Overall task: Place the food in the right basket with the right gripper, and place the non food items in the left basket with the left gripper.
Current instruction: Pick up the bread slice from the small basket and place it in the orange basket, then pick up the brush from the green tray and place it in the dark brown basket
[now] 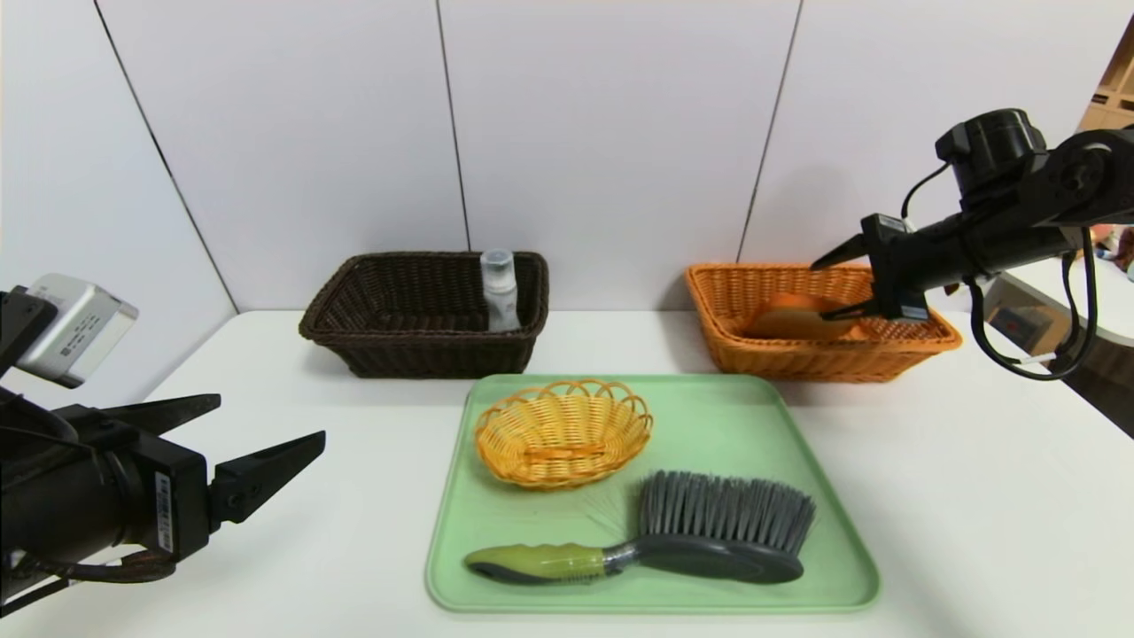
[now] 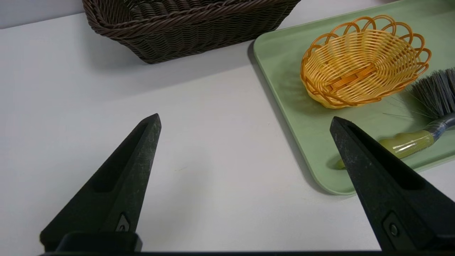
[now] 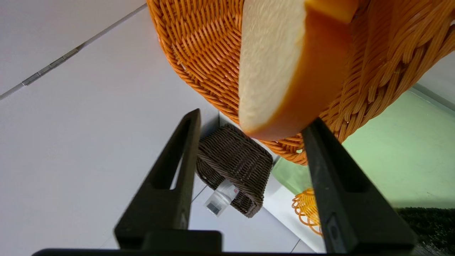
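Right gripper (image 1: 842, 282) reaches over the orange basket (image 1: 912, 341) at the far right of the desk (image 1: 974, 496), fingers spread, nothing clamped between them. The bread slice (image 1: 797, 316) lies inside that basket, just past the fingertips; in the right wrist view the slice (image 3: 284, 67) sits against the woven wall, crust edge close to one finger (image 3: 341, 185), though contact there cannot be told.

Left gripper (image 1: 266, 434) hangs at the near left well above bare desk, fingers wide apart, empty. In the left wrist view the fingers (image 2: 135, 163) frame the desk surface, with the tray edge just beside one of them.

Green tray (image 1: 709, 416) lies centre front. On it: a small yellow wicker basket (image 1: 563, 431) toward the far left part, and a brush (image 1: 682, 532) with grey bristles and a green handle along the near edge, the two close but apart.

Dark brown basket (image 1: 399, 341) stands behind the tray on the left, holding a clear bottle (image 1: 499, 288) that leans upright against its right wall.
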Controlling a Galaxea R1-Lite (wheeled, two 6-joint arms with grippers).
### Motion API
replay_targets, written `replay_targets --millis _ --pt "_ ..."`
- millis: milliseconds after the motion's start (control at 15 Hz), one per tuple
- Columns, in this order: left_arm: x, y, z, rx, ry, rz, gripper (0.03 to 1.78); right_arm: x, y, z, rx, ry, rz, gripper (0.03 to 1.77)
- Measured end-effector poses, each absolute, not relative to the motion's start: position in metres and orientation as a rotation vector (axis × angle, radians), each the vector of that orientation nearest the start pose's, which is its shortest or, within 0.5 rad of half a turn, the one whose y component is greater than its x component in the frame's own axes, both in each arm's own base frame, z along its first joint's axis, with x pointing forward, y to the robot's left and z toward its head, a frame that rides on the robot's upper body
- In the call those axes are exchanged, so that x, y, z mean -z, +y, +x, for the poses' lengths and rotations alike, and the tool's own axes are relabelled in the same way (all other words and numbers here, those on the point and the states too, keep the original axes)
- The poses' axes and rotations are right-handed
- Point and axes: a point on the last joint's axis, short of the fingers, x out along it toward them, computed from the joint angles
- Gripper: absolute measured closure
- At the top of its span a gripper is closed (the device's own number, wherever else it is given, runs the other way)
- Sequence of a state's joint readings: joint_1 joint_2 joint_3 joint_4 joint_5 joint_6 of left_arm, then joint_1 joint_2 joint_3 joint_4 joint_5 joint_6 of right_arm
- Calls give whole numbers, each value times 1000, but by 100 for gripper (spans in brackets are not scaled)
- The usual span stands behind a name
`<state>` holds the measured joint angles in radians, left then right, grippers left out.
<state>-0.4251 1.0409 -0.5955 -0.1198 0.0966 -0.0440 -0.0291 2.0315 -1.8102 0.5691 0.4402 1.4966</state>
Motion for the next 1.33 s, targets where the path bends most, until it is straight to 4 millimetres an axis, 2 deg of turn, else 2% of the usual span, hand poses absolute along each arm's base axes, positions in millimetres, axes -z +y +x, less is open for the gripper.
replay_targets --millis 333,533,800,1000,1133,1333 --pt "-220 -54 125 316 321 41 12 -235 -2 391 265 928 1577 45" --pt "-221 -54 125 313 313 41 12 -251 -1 385 218 903 1574 34" --pt "-228 -54 124 320 299 77 12 -297 16 356 95 856 1534 24" --pt "-239 -53 122 316 308 93 12 -323 27 330 19 832 1476 19" --pt "-247 -51 120 315 289 88 12 -336 34 310 -42 833 1350 17" --pt "-251 -50 117 314 264 94 12 -351 43 285 -88 765 1073 14"
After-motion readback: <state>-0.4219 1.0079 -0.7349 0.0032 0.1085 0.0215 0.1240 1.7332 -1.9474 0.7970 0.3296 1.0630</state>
